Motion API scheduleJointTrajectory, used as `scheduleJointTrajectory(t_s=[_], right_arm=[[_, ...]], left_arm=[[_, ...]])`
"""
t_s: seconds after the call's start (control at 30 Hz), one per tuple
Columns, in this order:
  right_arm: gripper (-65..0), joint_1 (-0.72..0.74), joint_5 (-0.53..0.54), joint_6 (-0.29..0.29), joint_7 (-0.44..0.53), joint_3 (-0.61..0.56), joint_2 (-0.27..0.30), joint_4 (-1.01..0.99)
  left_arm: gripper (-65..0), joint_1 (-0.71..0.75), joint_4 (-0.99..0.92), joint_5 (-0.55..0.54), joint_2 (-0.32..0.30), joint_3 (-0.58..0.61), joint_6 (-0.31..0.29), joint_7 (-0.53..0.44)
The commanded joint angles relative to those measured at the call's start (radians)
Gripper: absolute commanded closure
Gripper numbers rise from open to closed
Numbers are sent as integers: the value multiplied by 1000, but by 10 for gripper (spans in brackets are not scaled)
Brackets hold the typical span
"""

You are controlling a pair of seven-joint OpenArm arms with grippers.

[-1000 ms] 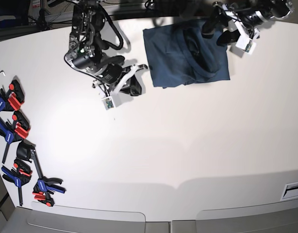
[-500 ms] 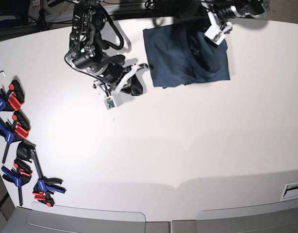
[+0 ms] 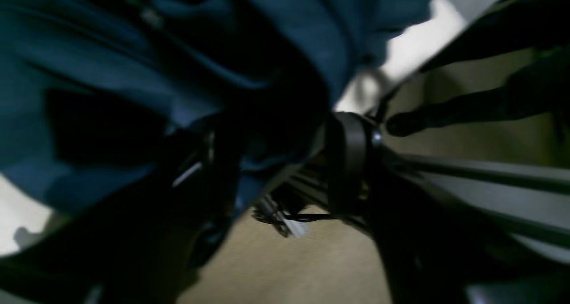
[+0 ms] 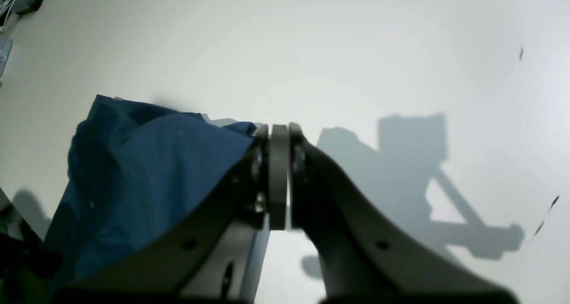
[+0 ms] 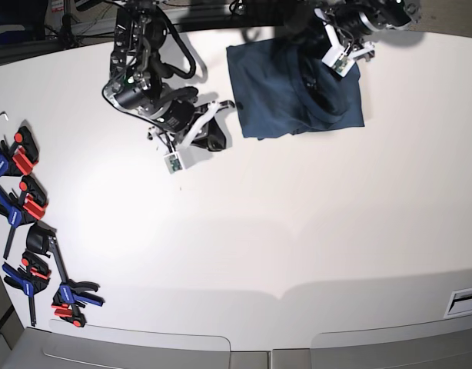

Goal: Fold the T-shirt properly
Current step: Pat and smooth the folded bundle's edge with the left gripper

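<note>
The dark navy T-shirt (image 5: 286,92) lies folded into a rough rectangle near the table's far edge. My left gripper (image 5: 313,38) hovers at the shirt's far edge. In the blurred left wrist view its fingers (image 3: 213,170) stand apart, and a fold of the T-shirt (image 3: 111,72) reaches into the gap, so the left gripper (image 3: 276,161) is open. My right gripper (image 5: 227,108) rests at the shirt's left edge. The right wrist view shows this right gripper (image 4: 278,137) shut with nothing seen between the pads, and the T-shirt (image 4: 147,175) just to its left.
Several red-blue-black clamps (image 5: 24,200) lie along the left edge of the white table (image 5: 282,231), and another one (image 5: 71,296) lies near the front left corner. A small label (image 5: 463,301) sits at the front right. Past the far edge are floor and dark frame bars (image 3: 467,170).
My left arm has swung from the shirt's right side to its far edge, and its jaws have narrowed. The right arm and the shirt have stayed put.
</note>
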Motion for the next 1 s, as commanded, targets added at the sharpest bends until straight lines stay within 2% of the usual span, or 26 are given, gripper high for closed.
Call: scheduleJointTrajectory(t_s=[0.0, 0.07, 0.13, 0.3, 0.53, 0.63, 0.73, 0.97], right_arm=[[0, 9, 14, 8, 20, -1, 0, 21], [0, 9, 14, 8, 20, -1, 0, 21], [0, 9, 14, 8, 20, -1, 0, 21], [0, 9, 14, 8, 19, -1, 0, 21], [0, 9, 14, 8, 19, -1, 0, 21], [0, 9, 14, 8, 19, -1, 0, 21], [0, 9, 14, 8, 19, -1, 0, 21], [0, 9, 14, 8, 19, -1, 0, 21]], left_arm=[[-243, 5, 15, -9, -3, -1, 10, -23], [-151, 5, 15, 9, -3, -1, 23, -22], [0, 5, 15, 15, -9, -1, 22, -18], [0, 5, 38, 15, -18, -1, 21, 89], [0, 6, 199, 15, -119, -1, 23, 230], [0, 6, 278, 15, -155, -1, 23, 246], [0, 6, 319, 31, -161, -1, 23, 249], [0, 15, 319, 171, -161, -1, 24, 272]])
